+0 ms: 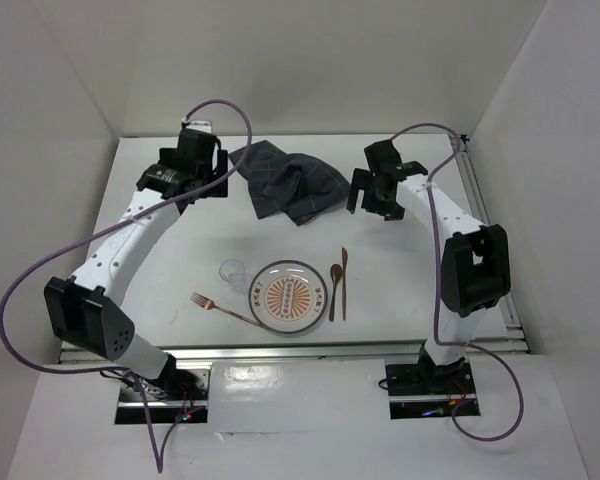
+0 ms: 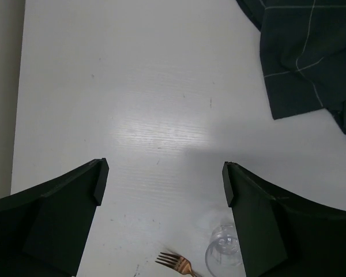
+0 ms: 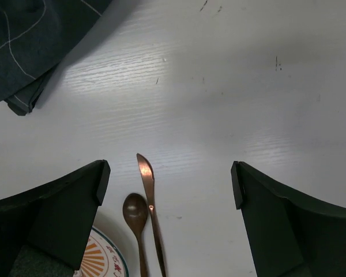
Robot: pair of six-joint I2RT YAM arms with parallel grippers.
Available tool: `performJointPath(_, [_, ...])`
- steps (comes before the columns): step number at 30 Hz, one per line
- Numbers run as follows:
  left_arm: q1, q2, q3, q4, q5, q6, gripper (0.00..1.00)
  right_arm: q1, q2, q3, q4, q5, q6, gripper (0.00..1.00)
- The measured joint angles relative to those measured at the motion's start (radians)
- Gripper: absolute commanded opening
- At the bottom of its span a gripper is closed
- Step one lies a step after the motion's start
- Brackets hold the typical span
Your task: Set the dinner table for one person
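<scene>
The left claw [image 2: 161, 182] and right claw [image 3: 170, 184] gape wide, empty, over the white tabletop [image 1: 410, 270] filling mid-frame; plate [image 1: 290, 297], fork [image 1: 220, 306], glass [image 1: 233, 270], spoon [image 1: 334, 292] and knife [image 1: 344, 283] sit lower centre, dark checked cloth [image 1: 288, 180] crumpled upper centre.

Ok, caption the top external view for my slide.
Open left gripper and open right gripper over the dinner table; plate, fork, glass, spoon, knife laid; checked cloth behind.
</scene>
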State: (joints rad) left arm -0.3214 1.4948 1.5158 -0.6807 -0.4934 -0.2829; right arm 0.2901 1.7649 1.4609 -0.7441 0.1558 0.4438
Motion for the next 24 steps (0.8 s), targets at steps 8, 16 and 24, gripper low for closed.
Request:
performJointPath(8, [0.023,0.092,-0.028,-0.023,0.057,-0.065,0.86,0.033,0.073,0.069,0.005,0.002,-0.001,1.0])
performJointPath(16, [0.233,0.116,0.055,-0.074,0.283,-0.151,0.59,0.195,0.17,0.239,0.025,-0.024,-0.097,0.71])
performJointPath(24, [0.369,0.058,-0.077,-0.09,0.475,-0.189,0.68,0.33,0.355,0.46,0.084,-0.151,-0.164,0.73])
